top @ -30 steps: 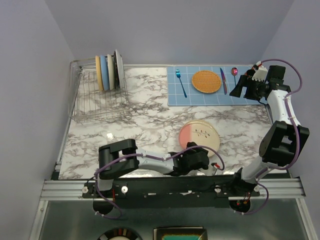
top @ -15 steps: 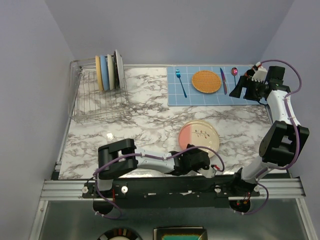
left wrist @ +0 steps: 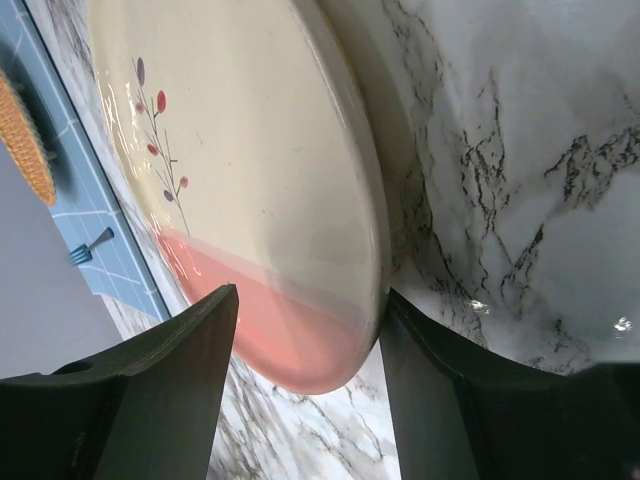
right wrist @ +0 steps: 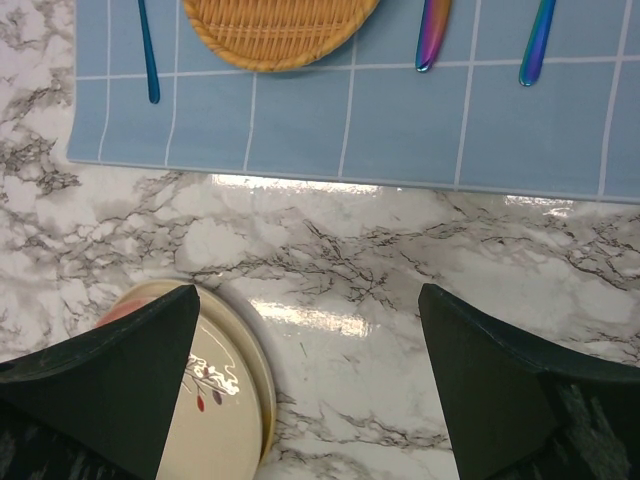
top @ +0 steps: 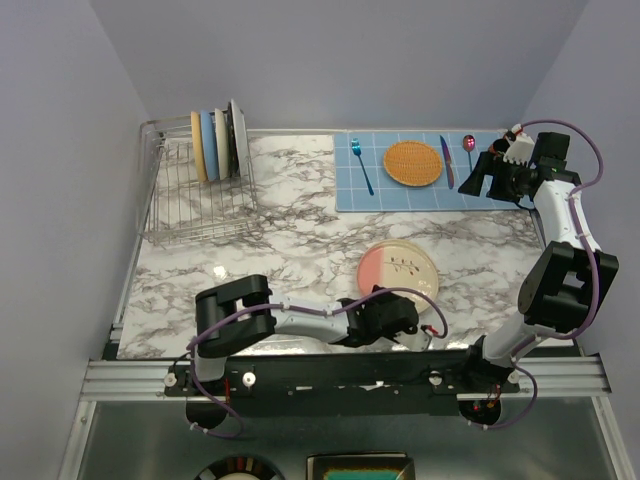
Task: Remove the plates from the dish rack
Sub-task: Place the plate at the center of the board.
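Observation:
The half pink, half cream plate (top: 397,270) with a twig motif lies flat on the marble table, near the front. My left gripper (top: 398,308) is at its near rim and open; in the left wrist view the pink rim (left wrist: 300,340) pokes between the fingers (left wrist: 311,293), with a gap on the left side. Several more plates (top: 218,145) stand upright at the back of the silver wire dish rack (top: 190,205), far left. My right gripper (top: 478,175) hovers open and empty over the mat's right end, and its wrist view catches the plate (right wrist: 215,400) low on the left.
A blue grid mat (top: 400,195) at the back right carries an orange woven disc (top: 412,163), a blue fork (top: 362,165), a knife (top: 446,160) and a spoon (top: 469,150). Purple walls close in on the left, back and right.
My left gripper has barely moved and is still at the plate's near rim. The plate and the right arm have stayed put.

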Controlling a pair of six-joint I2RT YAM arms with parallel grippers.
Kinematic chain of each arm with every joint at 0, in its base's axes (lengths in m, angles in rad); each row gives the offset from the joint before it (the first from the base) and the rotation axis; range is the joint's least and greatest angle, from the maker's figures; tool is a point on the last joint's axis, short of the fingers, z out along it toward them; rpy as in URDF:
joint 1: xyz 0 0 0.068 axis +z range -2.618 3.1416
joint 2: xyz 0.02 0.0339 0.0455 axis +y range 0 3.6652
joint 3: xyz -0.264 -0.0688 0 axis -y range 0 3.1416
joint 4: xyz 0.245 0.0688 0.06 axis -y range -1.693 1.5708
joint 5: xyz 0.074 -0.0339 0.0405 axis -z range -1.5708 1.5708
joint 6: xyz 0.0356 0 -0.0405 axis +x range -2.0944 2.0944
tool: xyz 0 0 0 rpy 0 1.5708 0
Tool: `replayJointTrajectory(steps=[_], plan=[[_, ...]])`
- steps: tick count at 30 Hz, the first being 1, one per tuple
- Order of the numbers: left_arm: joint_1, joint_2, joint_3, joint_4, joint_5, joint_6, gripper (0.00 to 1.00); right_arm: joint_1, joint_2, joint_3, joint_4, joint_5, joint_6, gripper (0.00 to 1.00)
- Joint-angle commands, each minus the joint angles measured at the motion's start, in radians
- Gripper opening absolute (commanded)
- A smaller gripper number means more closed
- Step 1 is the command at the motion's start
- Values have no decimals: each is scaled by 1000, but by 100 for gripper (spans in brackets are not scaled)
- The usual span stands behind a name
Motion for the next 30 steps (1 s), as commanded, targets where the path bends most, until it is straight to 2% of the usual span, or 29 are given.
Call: replayJointTrajectory(steps=[1, 11, 17, 30], plan=[[21, -28, 45, 22, 17, 16, 66, -10, -18, -14, 12, -26, -11, 100], [29, -21, 55, 17, 29, 23, 66, -10, -20, -14, 10, -29, -12, 100], [41, -20, 106, -60, 78, 16, 66, -12, -20, -14, 10, -33, -12, 100], [44, -8, 97, -75, 87, 10, 65, -18, -21, -20, 10, -41, -16, 100]])
